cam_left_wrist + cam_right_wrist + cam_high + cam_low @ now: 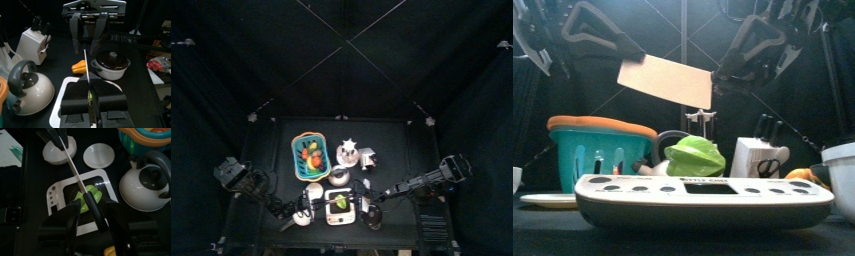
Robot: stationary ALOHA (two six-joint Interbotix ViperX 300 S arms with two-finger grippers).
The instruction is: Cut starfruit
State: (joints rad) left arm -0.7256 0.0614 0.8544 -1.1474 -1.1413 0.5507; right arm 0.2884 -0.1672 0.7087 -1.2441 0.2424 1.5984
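Gripping a knife (87,75) above the starfruit (87,198), the left gripper (93,102) is lining up; the right gripper (87,223), jaws apart, is straddling it. Next: closing the right gripper on the knife's handle.

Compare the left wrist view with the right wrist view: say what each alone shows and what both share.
Only the left wrist view shows the white knife block and the dark lidded pot. Only the right wrist view shows two white round dishes. Both show the knife, the starfruit on the white toy cooktop, an orange fruit, and the kettle.
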